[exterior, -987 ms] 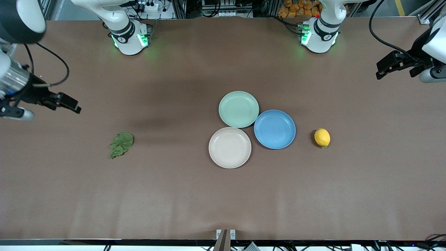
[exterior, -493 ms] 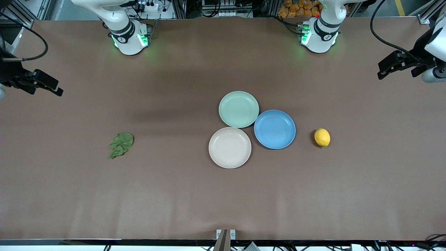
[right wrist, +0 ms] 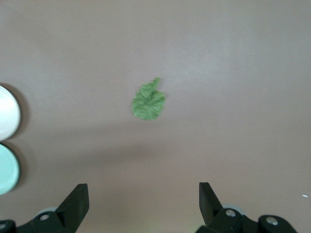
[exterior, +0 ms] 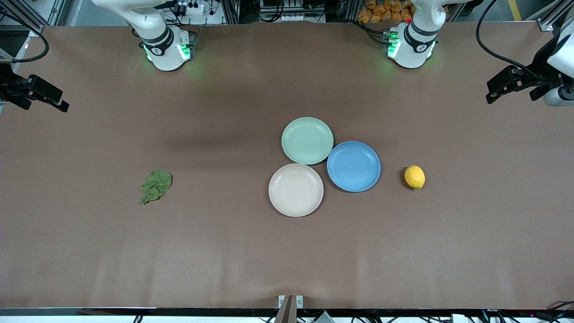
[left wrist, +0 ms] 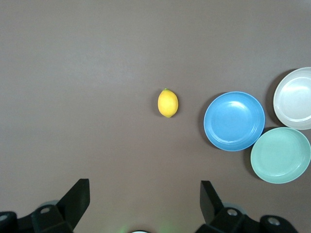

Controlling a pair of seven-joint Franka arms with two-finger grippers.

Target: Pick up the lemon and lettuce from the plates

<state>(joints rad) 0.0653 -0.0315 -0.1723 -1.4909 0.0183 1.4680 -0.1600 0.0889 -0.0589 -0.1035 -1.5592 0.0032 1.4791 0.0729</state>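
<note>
The lemon (exterior: 414, 177) lies on the bare table beside the blue plate, toward the left arm's end; it also shows in the left wrist view (left wrist: 167, 103). The lettuce (exterior: 155, 186) lies flat on the table toward the right arm's end, and shows in the right wrist view (right wrist: 148, 102). The mint plate (exterior: 307, 140) and the beige plate (exterior: 295, 189) are empty. My left gripper (exterior: 489, 92) is open and empty, high over the left arm's end of the table (left wrist: 144, 187). My right gripper (exterior: 58, 101) is open and empty, over the right arm's end (right wrist: 143, 189).
An empty blue plate (exterior: 353, 166) lies beside the mint and beige plates at the table's middle. The brown table (exterior: 224, 251) stretches wide around them. The arm bases stand along the edge farthest from the front camera.
My right gripper has drawn away from the lettuce, toward the table's edge at the right arm's end. The left gripper has barely moved. Lemon, lettuce and plates lie still.
</note>
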